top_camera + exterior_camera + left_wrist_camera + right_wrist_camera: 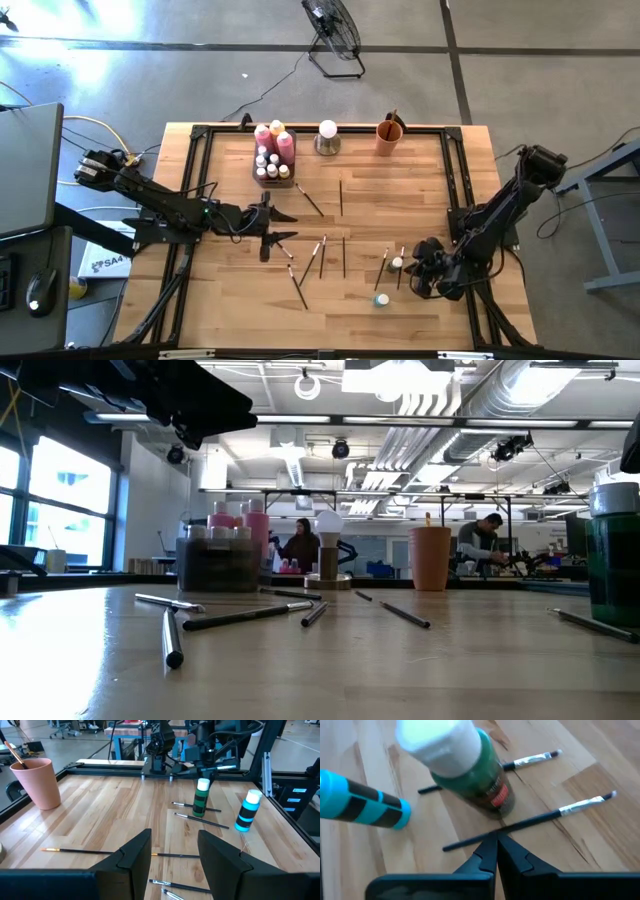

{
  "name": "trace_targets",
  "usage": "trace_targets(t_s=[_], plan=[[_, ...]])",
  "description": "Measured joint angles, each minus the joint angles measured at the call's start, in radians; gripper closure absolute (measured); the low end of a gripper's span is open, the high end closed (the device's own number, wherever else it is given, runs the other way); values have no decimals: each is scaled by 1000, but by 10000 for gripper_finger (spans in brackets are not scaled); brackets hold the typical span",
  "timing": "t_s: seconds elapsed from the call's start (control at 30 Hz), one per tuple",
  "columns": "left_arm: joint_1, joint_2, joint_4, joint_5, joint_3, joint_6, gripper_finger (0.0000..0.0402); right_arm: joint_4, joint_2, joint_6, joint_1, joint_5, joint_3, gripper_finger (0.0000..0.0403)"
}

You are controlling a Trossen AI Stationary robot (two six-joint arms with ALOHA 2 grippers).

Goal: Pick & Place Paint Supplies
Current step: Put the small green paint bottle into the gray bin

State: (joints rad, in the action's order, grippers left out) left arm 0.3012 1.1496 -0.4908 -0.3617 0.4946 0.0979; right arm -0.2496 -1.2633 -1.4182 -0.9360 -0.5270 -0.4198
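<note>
I see the green bottle (pixel 470 767) standing upright near the table's (pixel 230 310) right edge, the blue bottle (pixel 362 805) just beside it, and thin paintbrushes (pixel 322 256) scattered across the middle. My right gripper (pixel 496 851) sits low before the green bottle, fingers pressed together on nothing. My left gripper (pixel 175 855) hovers toward the left side, fingers apart and empty. The remaining bottles (pixel 273 152) fill a tray (pixel 256 172) at the far edge.
</note>
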Motion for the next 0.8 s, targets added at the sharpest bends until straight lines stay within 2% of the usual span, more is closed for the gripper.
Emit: trace_targets(t_s=[0.27,0.8], plan=[[0,0,0,-15,0,0,242,128,-22,5,0,1,42,400],[0,0,0,-18,0,3,242,184,-53,1,0,47,45,401]])
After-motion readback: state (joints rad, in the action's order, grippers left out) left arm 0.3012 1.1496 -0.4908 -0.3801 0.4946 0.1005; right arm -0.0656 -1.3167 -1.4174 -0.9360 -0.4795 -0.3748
